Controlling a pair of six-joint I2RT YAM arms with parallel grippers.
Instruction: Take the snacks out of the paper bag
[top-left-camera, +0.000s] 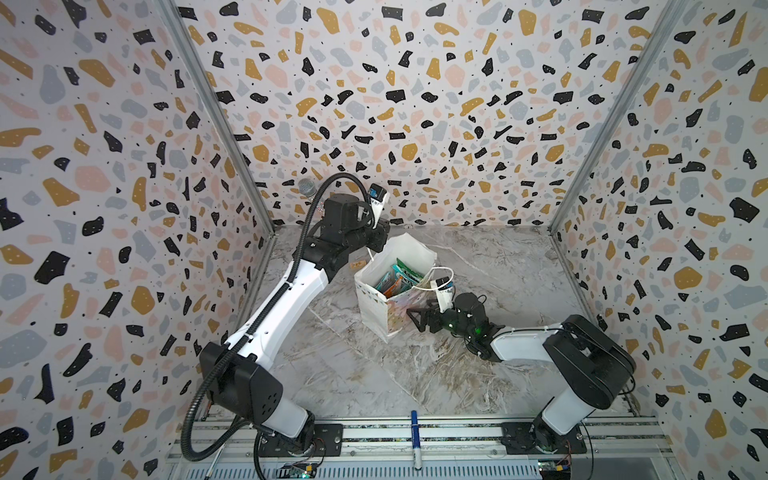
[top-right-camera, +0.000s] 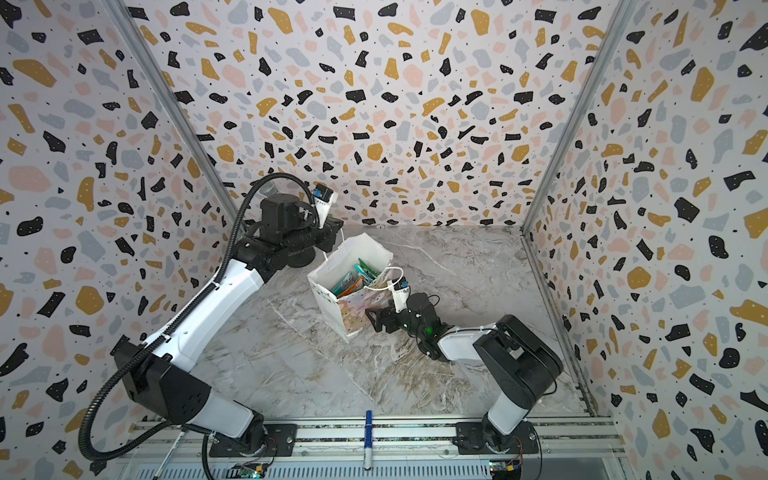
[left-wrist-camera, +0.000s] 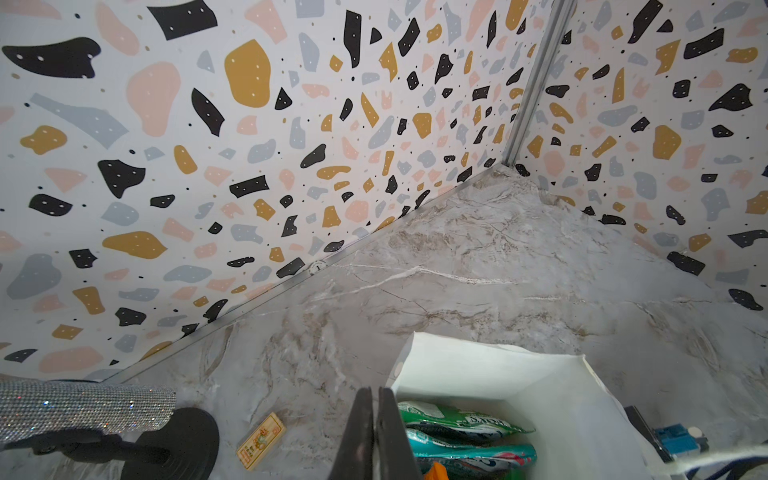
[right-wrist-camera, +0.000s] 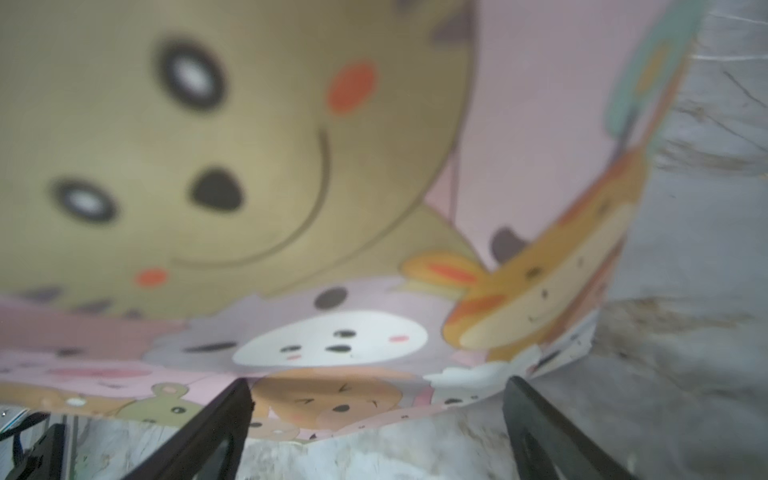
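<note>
The white paper bag (top-left-camera: 371, 300) (top-right-camera: 325, 293) stands open-topped mid-table. Inside it lie the snacks (top-left-camera: 398, 277) (top-right-camera: 354, 279); the left wrist view shows a green packet (left-wrist-camera: 453, 419), a teal-red one (left-wrist-camera: 471, 453) and an orange corner. My left gripper (top-left-camera: 384, 243) (left-wrist-camera: 376, 432) is shut at the bag's far-left rim (left-wrist-camera: 478, 370), beside a white cord handle. Whether it pinches the cord or the paper I cannot tell. My right gripper (top-left-camera: 415, 318) (right-wrist-camera: 378, 382) is open, low over the table, facing the bag's cartoon-printed side (right-wrist-camera: 374, 166) without holding it.
A small tan wooden block (left-wrist-camera: 261, 440) (top-left-camera: 359, 263) lies on the marble table left of the bag. A glittery microphone (left-wrist-camera: 83, 409) on a black round stand sits by the back-left wall. A blue marker (top-left-camera: 414, 436) rests on the front rail. Patterned walls enclose three sides.
</note>
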